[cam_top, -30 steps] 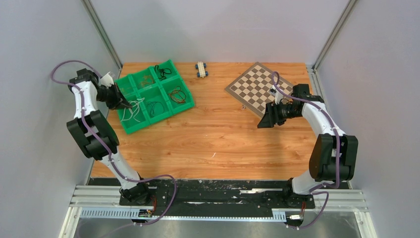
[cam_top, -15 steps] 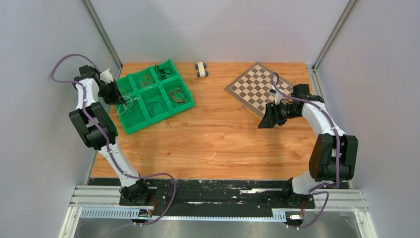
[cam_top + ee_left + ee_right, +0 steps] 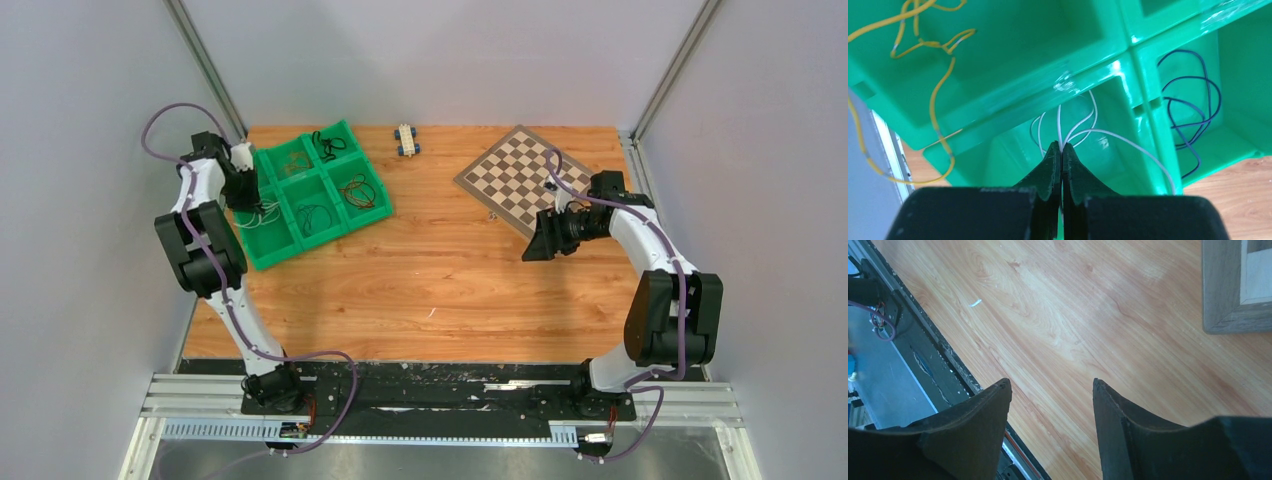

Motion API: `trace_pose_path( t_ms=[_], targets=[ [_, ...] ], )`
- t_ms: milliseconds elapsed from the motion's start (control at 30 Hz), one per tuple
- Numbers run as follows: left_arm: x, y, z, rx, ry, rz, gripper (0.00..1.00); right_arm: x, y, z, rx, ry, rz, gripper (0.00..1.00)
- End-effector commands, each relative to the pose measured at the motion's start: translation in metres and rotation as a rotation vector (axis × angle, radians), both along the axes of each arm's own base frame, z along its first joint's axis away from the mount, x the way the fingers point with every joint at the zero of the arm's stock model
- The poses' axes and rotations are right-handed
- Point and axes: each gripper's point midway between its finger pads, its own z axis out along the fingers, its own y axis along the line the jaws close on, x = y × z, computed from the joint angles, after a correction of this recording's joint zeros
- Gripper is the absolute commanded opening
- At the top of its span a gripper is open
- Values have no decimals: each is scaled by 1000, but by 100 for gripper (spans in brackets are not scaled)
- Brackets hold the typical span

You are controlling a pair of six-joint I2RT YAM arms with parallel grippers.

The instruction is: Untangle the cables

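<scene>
Wooden worktop (image 3: pixel 430 280) held a green tray (image 3: pixel 290 250) at the overhead frame's upper left, where I saw left jaws pinching white cables (image 3: pixel 1118 137) at its lower-left compartment, right jaws spread.

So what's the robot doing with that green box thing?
The left gripper is shut on thin white cables in one compartment of the green tray. Other compartments hold yellow cables and dark blue cables. The right gripper is open and holds nothing, hanging over the wooden table near the chessboard.
</scene>
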Motion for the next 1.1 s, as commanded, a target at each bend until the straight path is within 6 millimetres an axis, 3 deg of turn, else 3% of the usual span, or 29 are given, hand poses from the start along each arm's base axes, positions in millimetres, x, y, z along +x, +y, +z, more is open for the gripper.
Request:
trace_pose_path(
  t_ms=[0, 300, 367, 533, 867, 967, 1067],
  targets=[
    [14, -3, -8, 40, -5, 37, 0, -6, 0, 5, -10, -36, 16, 60],
    [24, -19, -20, -61, -32, 101, 3, -13, -1, 3, -17, -39, 19, 60],
    [27, -19, -18, -66, -45, 121, 7, -14, -1, 3, -17, -39, 20, 60],
    [28, -20, -5, -60, -82, 108, 28, -15, 0, 3, -17, -43, 23, 60],
    [3, -14, 31, 11, -120, 51, 38, -16, 0, 4, -11, -46, 28, 60],
    [-10, -14, 36, 16, -96, 24, 53, -15, 0, 5, -14, -52, 29, 60],
    [-21, -13, 44, 32, -97, -9, 61, -15, 0, 5, -15, -56, 30, 60]
  ],
)
